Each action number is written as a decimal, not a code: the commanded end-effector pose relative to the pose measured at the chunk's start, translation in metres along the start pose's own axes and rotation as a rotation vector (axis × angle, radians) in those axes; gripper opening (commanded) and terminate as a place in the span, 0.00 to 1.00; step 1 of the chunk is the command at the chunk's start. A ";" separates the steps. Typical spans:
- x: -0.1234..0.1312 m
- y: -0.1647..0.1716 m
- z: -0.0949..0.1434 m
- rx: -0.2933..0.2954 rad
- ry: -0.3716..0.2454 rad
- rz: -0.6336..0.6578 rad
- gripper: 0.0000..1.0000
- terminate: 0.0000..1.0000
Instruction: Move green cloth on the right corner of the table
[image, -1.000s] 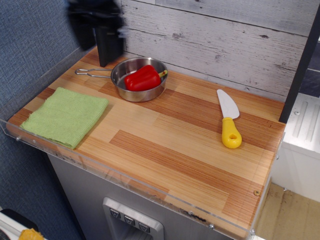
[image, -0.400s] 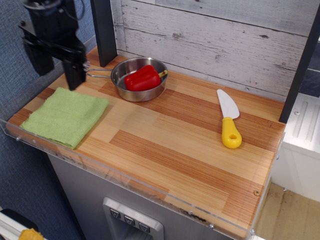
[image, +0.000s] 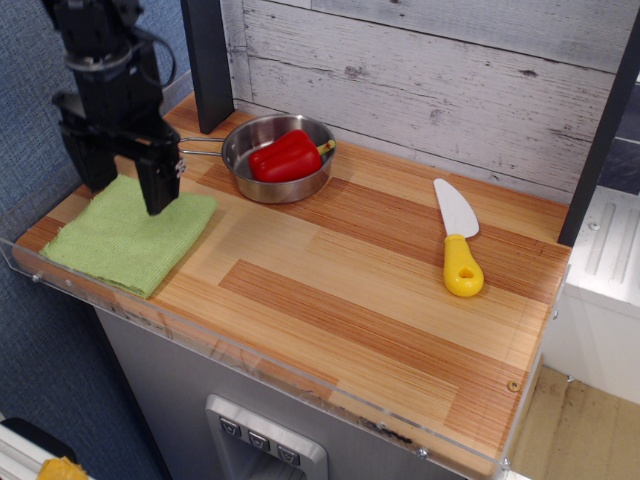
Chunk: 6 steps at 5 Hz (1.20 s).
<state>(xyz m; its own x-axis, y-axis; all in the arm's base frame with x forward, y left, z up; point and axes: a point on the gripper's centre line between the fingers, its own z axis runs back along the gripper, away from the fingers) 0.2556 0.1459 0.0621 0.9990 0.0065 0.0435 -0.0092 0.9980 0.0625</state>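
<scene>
- Hovering over the cloth's far edge, the gripper (image: 126, 187) has its fingers spread apart, holding nothing.
- Green cloth (image: 122, 240) lies flat at the table's (image: 360, 290) front-left corner.

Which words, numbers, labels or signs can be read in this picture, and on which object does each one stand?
None can be read. The green cloth, steel pan, red pepper, yellow-handled knife, table and hand show no writing. The buttons below the table are too small to tell.
</scene>
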 end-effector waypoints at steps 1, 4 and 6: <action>0.011 0.000 -0.008 -0.034 -0.026 -0.075 1.00 0.00; 0.009 -0.012 -0.033 0.052 0.002 -0.151 1.00 0.00; -0.003 -0.045 -0.101 0.037 0.108 -0.173 1.00 0.00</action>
<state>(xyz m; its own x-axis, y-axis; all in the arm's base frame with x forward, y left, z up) 0.2797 0.1206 -0.0008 0.9875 -0.1547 0.0292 0.1485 0.9768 0.1542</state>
